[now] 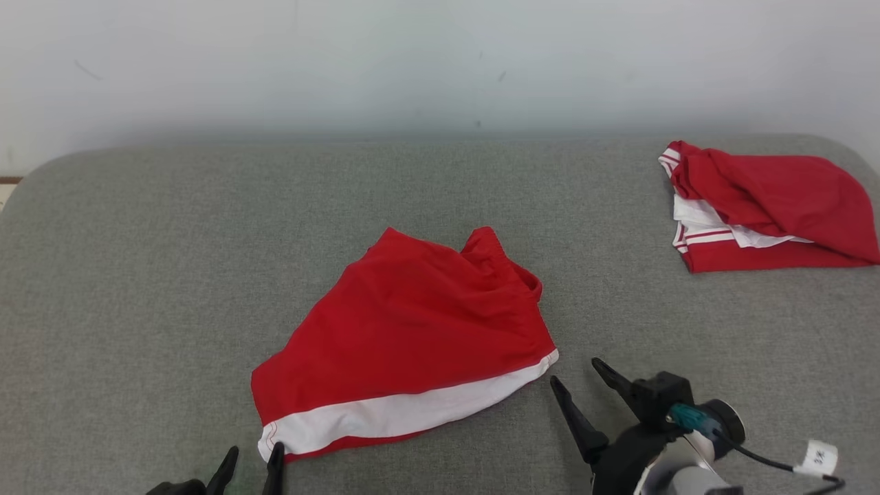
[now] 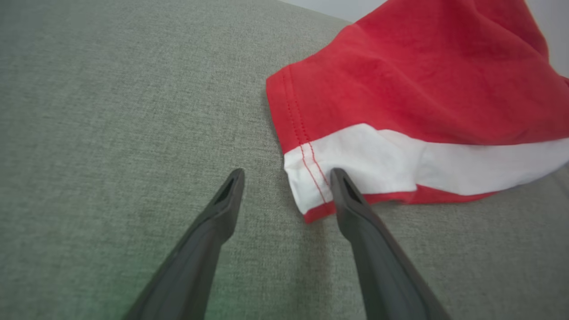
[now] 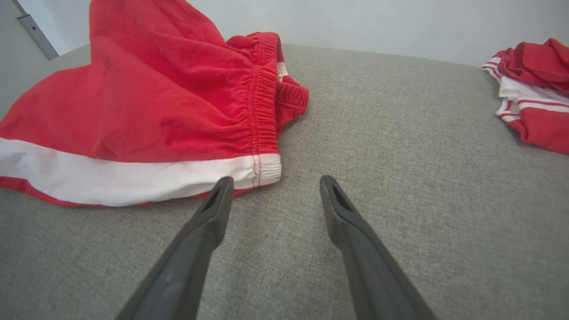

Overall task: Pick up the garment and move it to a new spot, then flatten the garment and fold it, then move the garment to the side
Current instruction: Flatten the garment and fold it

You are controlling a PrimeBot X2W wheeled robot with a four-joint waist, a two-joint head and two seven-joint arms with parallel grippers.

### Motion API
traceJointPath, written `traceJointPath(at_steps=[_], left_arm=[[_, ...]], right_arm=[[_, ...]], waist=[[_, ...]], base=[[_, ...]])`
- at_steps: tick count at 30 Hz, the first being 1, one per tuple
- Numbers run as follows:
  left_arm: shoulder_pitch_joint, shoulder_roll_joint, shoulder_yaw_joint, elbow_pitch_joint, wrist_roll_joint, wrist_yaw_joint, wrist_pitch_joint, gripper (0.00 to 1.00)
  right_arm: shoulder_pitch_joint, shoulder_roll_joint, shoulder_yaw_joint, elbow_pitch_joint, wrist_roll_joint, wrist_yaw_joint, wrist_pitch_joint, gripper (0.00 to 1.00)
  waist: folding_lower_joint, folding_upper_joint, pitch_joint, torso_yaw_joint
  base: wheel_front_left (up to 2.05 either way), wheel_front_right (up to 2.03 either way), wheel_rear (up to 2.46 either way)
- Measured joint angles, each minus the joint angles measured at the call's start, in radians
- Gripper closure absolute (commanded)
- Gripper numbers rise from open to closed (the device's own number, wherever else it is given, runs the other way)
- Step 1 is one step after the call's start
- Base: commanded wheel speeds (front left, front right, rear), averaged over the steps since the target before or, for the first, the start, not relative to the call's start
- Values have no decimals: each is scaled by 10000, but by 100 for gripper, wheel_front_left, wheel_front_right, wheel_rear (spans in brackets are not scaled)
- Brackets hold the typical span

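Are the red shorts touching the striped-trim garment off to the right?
Apart. The head view shows a wide stretch of bare grey surface between the red shorts and the striped-trim garment.

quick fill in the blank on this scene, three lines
The left end effector and the right end effector both stand ____, holding nothing.
On the red shorts, the band along the near edge is ____.
The garment with striped trim lies at the head view's far ____.
Missing: open; white; right.
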Motion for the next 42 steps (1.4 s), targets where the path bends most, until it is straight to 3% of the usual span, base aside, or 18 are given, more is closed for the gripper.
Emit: traceJointPath(at_steps=[17, 18, 19, 21, 22, 23, 31, 38, 42], left_arm=[[-1020, 173, -763, 686, -437, -165, -40, 0], [-1057, 190, -857, 698, -454, -165, -40, 19], [-1080, 205, -928, 688, -470, -165, -40, 33], [-1151, 213, -1114, 681, -543, -165, -40, 64], [-1161, 205, -1200, 644, -577, -165, -40, 97], [-1162, 211, -1294, 593, -579, -165, -40, 100], [-824, 366, -1453, -63, -535, -167, -29, 100], [-151, 485, -1183, -1093, -336, -67, -27, 100], [59, 740, -1080, -1718, -230, 8, -29, 100]], right_arm=[[-2536, -314, 3093, 2027, 1622, 0, -257, 0], [-2615, -301, 3250, 2123, 1728, 0, -259, 2], [-2684, -284, 3377, 2224, 1843, 0, -268, 29], [-2815, -251, 3570, 2355, 2115, 0, -336, 99], [-2871, -230, 3659, 2420, 2196, 0, -355, 100], [-2915, -209, 3749, 2472, 2274, 0, -372, 100], [-2954, -278, 3952, 2527, 2723, 0, -481, 100], [-2221, -679, 3068, 945, 2940, 0, -495, 100], [-1825, -949, 3189, -159, 3632, 0, -510, 100]], waist=[[0, 0, 770, 279], [0, 0, 795, 300], [0, 1, 816, 319], [-1, 0, 845, 350], [-1, 0, 855, 359], [-1, 0, 863, 369], [-1, 0, 671, 365], [-1, 0, 229, 353], [-2, 0, -22, 344]], base=[[0, 0, 0], [0, 0, 0], [0, 0, 0], [0, 0, 0], [0, 0, 0], [0, 0, 0], [0, 0, 0], [0, 0, 0], [0, 0, 0]])
